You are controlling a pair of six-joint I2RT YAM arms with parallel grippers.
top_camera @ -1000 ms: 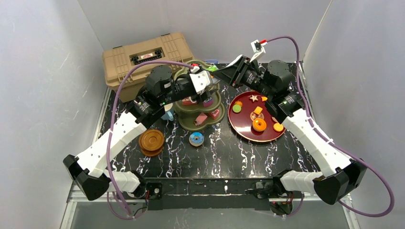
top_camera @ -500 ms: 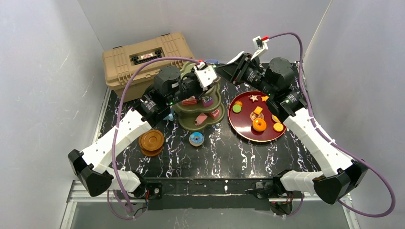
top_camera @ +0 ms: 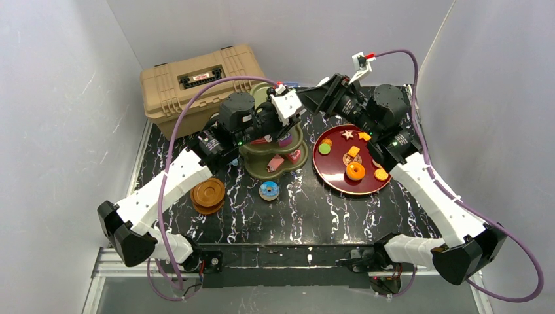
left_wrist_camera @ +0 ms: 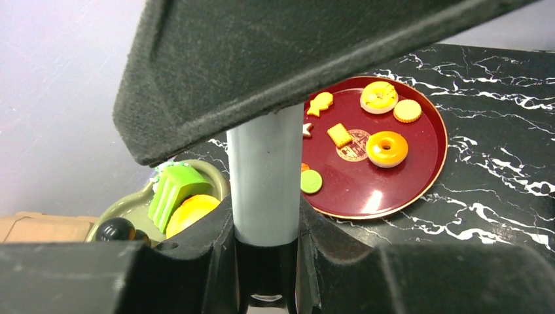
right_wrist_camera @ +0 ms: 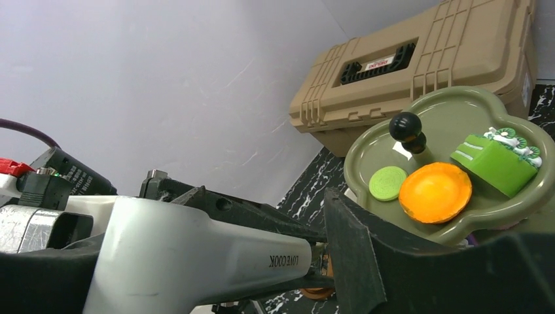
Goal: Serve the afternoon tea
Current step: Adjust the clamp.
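Above the marbled counter [top_camera: 314, 216], left claw [left_wrist_camera: 265, 219] has closed onto the pale utensil [left_wrist_camera: 265, 163]; right claw [top_camera: 305, 99] has spread open beside it.

On my screen the table [top_camera: 314, 216] reads as polished black stone-look with white veining. The red tray [left_wrist_camera: 406, 190] is glossy as lacquer and throws highlights. The olive stand [right_wrist_camera: 458, 108] looks like smooth satin plastic, its black knob [right_wrist_camera: 406, 125] shinier. The tan toolbox [right_wrist_camera: 471, 46] is matt, ribbed plastic. The pale utensil [right_wrist_camera: 196, 258] is smooth with a soft sheen, and the finger pads [right_wrist_camera: 366, 275] look matt, rough and foam-like. The brown saucers [top_camera: 207, 194] I take for wood, but can't be sure.
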